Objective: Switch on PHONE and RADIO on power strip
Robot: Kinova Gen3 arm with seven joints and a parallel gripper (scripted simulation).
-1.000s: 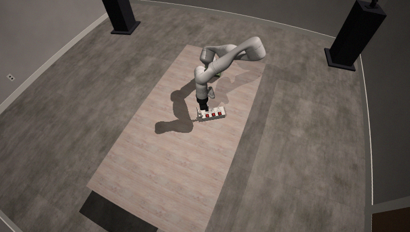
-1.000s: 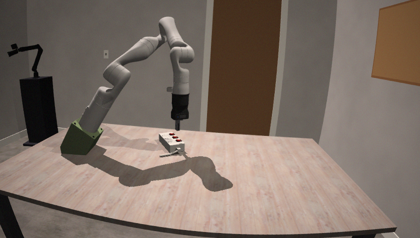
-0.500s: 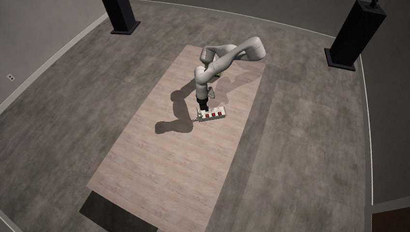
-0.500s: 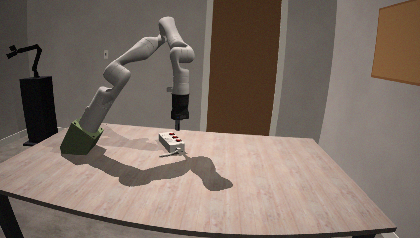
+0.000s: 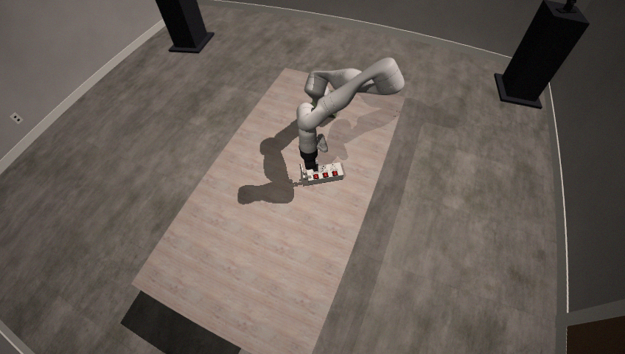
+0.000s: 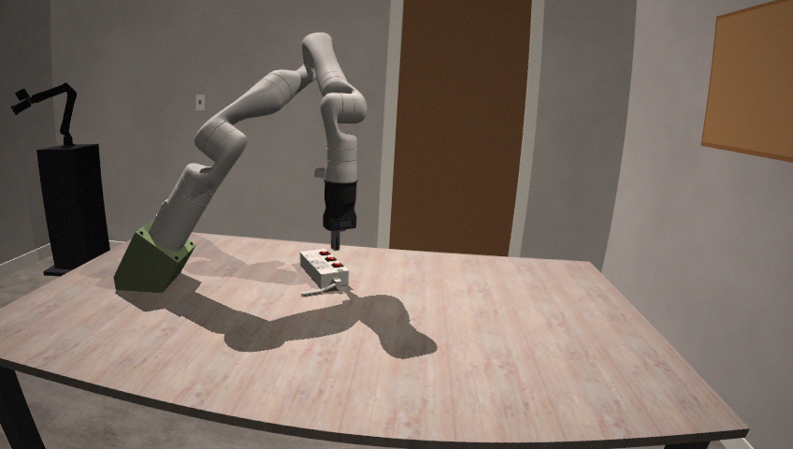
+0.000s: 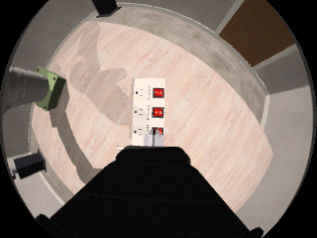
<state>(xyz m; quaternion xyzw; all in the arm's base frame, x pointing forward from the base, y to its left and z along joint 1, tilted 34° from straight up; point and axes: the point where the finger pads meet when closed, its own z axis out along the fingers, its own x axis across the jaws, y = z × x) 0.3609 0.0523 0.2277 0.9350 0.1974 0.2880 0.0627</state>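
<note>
Hovering over the white plastic power strip point(image 5: 326, 178) point(image 6: 324, 270) point(image 7: 144, 83), mid-frame in the exterior view: black two-finger pincer point(image 5: 312, 169) point(image 6: 335, 248) point(image 7: 154, 135), fingers pressed together, nothing held.

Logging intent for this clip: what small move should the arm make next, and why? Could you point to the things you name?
Probably a slight descent, after confirming the switch's label: the closed black two-finger gripper point(image 5: 310, 168) point(image 6: 335, 248) point(image 7: 154, 135) hangs just above the white rectangular power strip point(image 5: 326, 178) point(image 6: 334, 278) point(image 7: 149, 85), its tips overlapping the nearest red rocker switch in the wrist view. The labels are too small to read.
</note>
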